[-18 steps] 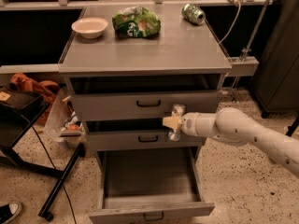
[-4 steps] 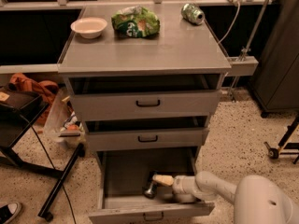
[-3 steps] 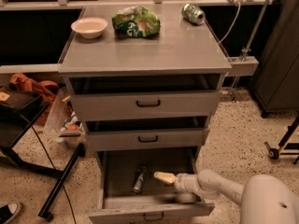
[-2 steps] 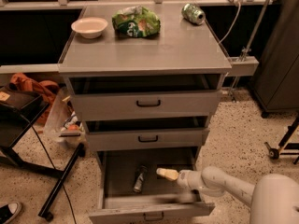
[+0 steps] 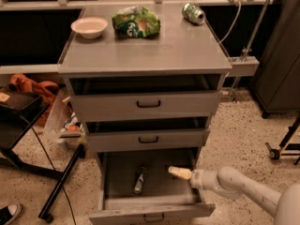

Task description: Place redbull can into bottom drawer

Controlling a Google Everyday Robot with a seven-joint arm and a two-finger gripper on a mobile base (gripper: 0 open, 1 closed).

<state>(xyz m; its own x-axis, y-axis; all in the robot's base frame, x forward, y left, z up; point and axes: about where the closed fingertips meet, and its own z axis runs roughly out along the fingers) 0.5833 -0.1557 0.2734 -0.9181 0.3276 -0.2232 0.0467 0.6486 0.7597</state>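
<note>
The bottom drawer (image 5: 117,184) is pulled well out from under the two upper drawers. The redbull can (image 5: 139,180) lies on its side on the drawer floor, left of centre, its length running roughly front to back, touching no wall. The gripper (image 5: 179,172) sits inside the drawer's right half, just right of the can and clear of it. The arm (image 5: 234,186) enters from the lower right over the drawer's right side wall. Whether the jaws are wide or narrow cannot be told; they hold nothing. On the table (image 5: 154,50) above are a white bowl (image 5: 89,27) at back left, a green bag (image 5: 136,21) beside it, and a green can (image 5: 193,13) on its side at back right.
</note>
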